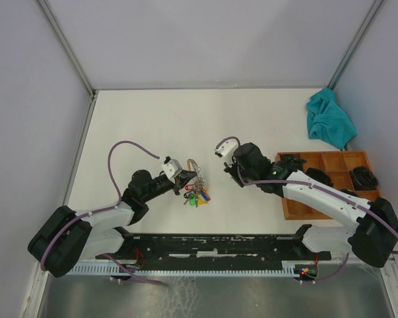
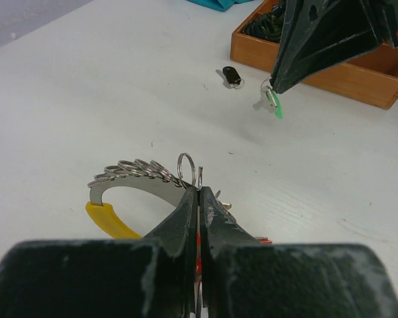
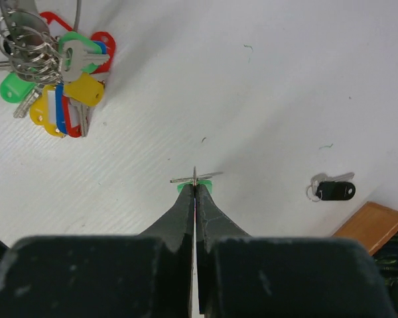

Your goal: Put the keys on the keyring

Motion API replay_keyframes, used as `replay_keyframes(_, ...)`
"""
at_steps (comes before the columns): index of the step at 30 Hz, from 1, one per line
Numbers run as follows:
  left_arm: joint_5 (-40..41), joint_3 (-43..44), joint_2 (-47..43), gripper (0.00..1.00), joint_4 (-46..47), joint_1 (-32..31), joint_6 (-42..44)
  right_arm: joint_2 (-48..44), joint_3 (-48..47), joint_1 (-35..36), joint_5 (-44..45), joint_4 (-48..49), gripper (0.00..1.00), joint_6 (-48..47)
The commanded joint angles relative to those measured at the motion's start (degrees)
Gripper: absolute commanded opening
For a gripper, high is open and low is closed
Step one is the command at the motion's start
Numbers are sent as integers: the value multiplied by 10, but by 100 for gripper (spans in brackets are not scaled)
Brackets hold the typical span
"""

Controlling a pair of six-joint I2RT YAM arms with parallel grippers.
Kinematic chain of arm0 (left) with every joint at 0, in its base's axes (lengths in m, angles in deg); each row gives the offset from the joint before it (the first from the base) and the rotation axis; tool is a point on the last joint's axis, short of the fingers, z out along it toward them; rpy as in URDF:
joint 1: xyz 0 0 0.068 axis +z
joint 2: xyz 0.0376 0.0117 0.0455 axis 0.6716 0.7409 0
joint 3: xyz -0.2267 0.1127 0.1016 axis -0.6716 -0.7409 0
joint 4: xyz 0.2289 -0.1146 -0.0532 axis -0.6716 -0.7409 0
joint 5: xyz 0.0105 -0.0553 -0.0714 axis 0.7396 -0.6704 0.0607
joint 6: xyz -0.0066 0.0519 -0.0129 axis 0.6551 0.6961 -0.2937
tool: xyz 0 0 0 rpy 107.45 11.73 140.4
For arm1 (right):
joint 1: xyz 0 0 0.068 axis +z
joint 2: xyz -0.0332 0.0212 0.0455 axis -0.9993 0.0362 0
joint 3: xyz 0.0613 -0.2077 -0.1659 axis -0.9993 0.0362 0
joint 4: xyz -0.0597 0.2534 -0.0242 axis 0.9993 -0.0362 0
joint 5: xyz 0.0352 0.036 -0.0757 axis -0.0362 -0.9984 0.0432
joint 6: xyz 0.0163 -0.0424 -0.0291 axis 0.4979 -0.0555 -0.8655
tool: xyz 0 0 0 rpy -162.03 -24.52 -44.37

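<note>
The wooden tray (image 1: 331, 153) holds dark items. The left gripper (image 2: 199, 191) is clamped on the keyring (image 2: 146, 180), the right gripper (image 3: 194, 180) on the green key (image 2: 274, 104).

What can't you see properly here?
- Right wrist view: the green key is mostly hidden behind the shut right pincer.
- Right wrist view: the keyring is cut off by the top edge.
- Left wrist view: the left pincer hides most keyring tags.
- Top view: dark things in the wooden tray are too small to name.

I read: silvery keyring (image 3: 28, 48) with red, yellow, green and blue tags (image 3: 86, 89); green key (image 2: 274, 105); black key (image 3: 333, 191); orange-brown tray (image 2: 318, 76); teal cloth (image 1: 328, 122); white bench (image 1: 152, 126).
</note>
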Motion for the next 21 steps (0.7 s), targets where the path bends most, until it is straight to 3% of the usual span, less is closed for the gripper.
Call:
replay_keyframes(1, -30, 13, -12, 3, 39, 3, 46, -44, 27, -8, -75, 91, 0, -90)
replay_keyframes(11, -134, 27, 40, 3, 83, 3, 124, -75, 75, -15, -186, 174, 1, -198)
replay_keyframes(21, -200, 30, 96, 3, 104, 3, 164, -20, 70, -15, -320, 220, 1, -248)
